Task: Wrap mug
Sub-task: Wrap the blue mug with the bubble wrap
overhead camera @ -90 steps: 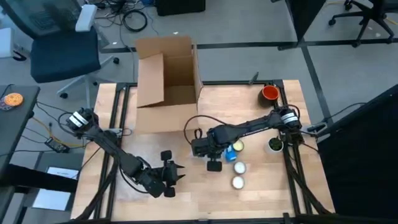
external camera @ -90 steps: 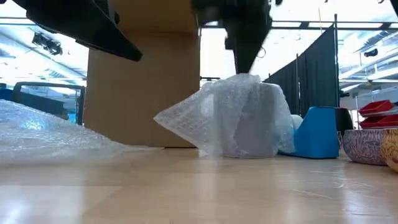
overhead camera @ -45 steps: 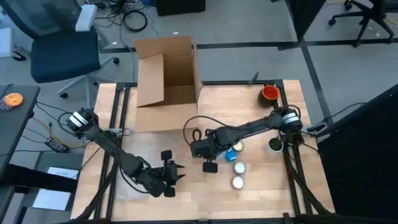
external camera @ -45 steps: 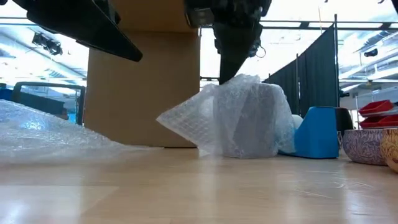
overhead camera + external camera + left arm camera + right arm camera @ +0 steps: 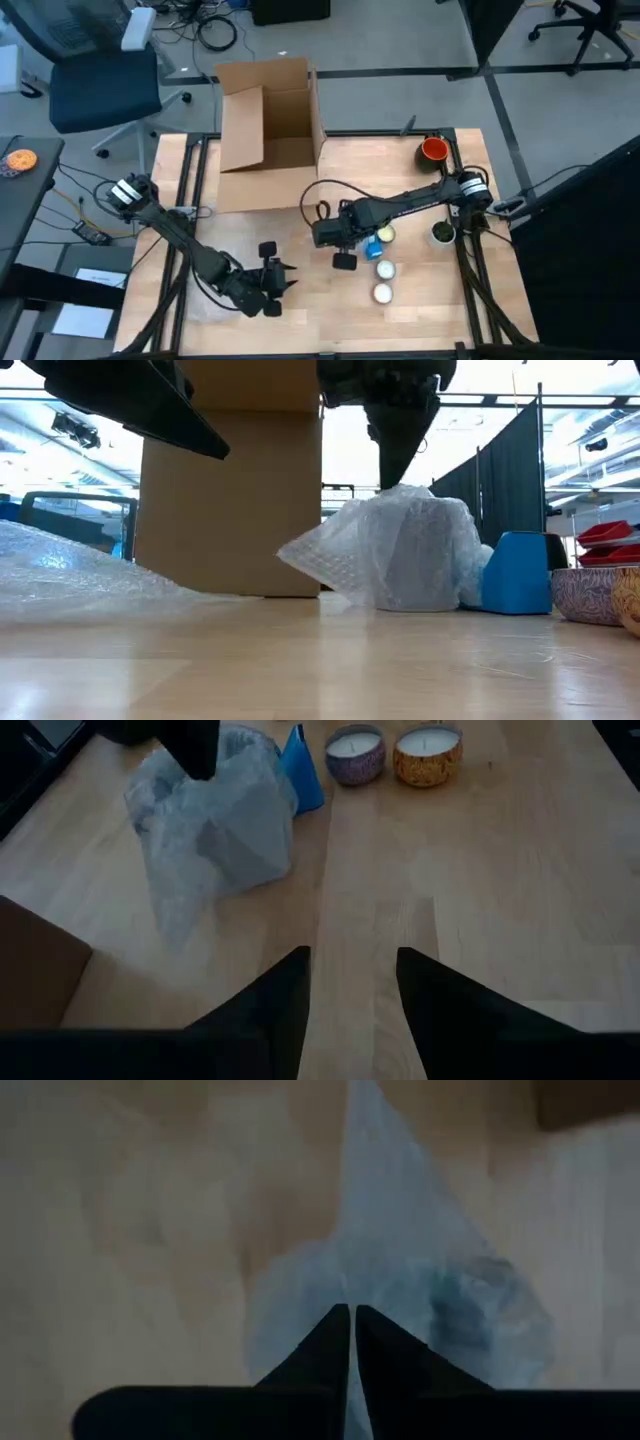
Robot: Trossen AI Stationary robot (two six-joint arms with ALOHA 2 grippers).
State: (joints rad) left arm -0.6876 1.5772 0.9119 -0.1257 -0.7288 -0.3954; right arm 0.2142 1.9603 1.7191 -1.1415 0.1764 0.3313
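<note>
I work at a pale wooden table [image 5: 300,320] with a dark frame along its sides. Around it lies a grey floor; an office chair [image 5: 95,60] stands off the far left corner, and cables [image 5: 215,30] trail on the floor beyond. Looking level across the boards, I see black curtains [image 5: 500,480] and a bright ceiling behind.

A cardboard box [image 5: 268,115] stands open at the far edge of the table, left of the middle; I cannot tell from above whether anything lies in it. An orange cup [image 5: 433,151] sits near the far right corner, and a dark little pot [image 5: 441,233] by the right edge. Two small round tins hold candles [image 5: 428,752], just right of the middle. A red tray [image 5: 610,532] and the patterned candle tins show at the far right of the level view; what the tray holds is unclear.

The mug [image 5: 425,555] stands near the table's middle, swathed in bubble wrap [image 5: 330,560], with a blue holder [image 5: 515,572] touching its right side. My right pincer [image 5: 351,1320] hangs directly over it, fingers pressed together on the top fold of that wrap. More wrap [image 5: 70,575] lies heaped on the left.

My left pincer [image 5: 352,982] waits low over the near left part of the table, fingers spread, holding nothing.
</note>
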